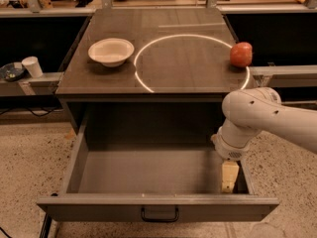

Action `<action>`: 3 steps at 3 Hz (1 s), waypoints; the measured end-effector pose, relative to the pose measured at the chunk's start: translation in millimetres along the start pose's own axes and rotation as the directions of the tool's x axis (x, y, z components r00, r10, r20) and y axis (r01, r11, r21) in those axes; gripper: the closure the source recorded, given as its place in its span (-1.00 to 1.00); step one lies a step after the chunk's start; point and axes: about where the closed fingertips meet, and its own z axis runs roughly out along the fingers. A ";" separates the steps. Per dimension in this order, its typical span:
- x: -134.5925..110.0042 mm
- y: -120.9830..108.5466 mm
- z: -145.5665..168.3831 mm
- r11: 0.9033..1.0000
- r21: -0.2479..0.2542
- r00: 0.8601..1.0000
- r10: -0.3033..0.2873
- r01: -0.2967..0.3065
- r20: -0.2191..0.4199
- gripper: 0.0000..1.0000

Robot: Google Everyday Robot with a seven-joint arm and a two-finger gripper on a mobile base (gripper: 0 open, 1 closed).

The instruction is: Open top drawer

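Observation:
The top drawer (148, 175) is pulled far out of the cabinet and stands open, its grey inside bare. Its front panel (89, 208) faces me with a small black handle (159, 214) at the middle. My gripper (229, 176) hangs from the white arm (257, 118) inside the drawer at its right front corner, pointing down just behind the front panel. Only one pale finger (229, 175) shows in full.
On the cabinet top (163, 78) sit a white bowl (111, 51) at the left and a red apple (240, 54) at the right edge. A white paper cup (32, 66) stands on a low ledge at the left. Speckled floor surrounds the cabinet.

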 end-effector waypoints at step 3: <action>-16.1 51.5 -161.2 0.984 0.096 0.982 -0.161 0.151 0.097 -1.00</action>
